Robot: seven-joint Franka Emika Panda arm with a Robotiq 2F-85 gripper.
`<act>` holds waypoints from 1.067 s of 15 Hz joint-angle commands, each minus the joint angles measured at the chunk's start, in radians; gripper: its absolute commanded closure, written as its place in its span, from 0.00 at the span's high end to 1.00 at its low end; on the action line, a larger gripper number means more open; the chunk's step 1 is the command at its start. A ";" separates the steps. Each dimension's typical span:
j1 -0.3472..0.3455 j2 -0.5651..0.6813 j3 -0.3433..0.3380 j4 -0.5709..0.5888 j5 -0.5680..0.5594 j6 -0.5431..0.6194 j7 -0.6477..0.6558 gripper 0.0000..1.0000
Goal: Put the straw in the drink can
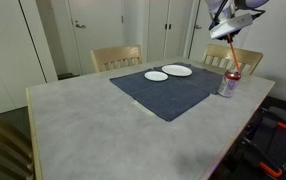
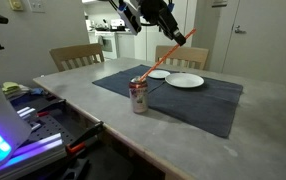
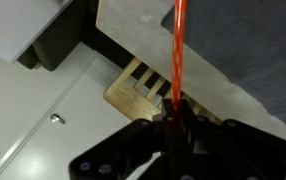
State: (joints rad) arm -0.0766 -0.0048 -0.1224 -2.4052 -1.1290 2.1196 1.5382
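Observation:
The drink can [image 1: 227, 85] is silver with red markings and stands upright beside the dark blue mat [image 1: 168, 95] near the table edge. It also shows in an exterior view [image 2: 139, 98]. My gripper [image 1: 226, 32] hangs above the can and is shut on the orange-red straw [image 1: 233, 56]. The straw slants down from the gripper [image 2: 179, 32], and its lower end [image 2: 153, 66] reaches the can's top. I cannot tell whether the tip is inside the opening. In the wrist view the straw [image 3: 179, 50] runs straight out from the shut jaws [image 3: 175, 122].
Two white round plates [image 1: 157, 76] [image 1: 177, 70] lie on the far part of the mat, also in an exterior view [image 2: 185, 80]. Wooden chairs [image 1: 116, 57] [image 2: 75, 56] stand round the grey table [image 1: 83, 120]. Equipment with lights [image 2: 23, 125] sits beside the table.

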 commanded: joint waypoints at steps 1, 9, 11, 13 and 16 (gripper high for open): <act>-0.013 0.040 0.005 0.027 0.028 0.021 -0.026 0.02; -0.004 0.038 0.016 0.025 0.056 0.012 -0.035 0.02; -0.003 0.038 0.018 0.027 0.062 0.013 -0.037 0.02; 0.000 0.041 0.022 0.031 0.066 -0.003 -0.030 0.02; 0.002 0.039 0.024 0.028 0.064 -0.005 -0.024 0.02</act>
State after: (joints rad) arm -0.0711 0.0173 -0.1085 -2.3954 -1.0843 2.1248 1.5316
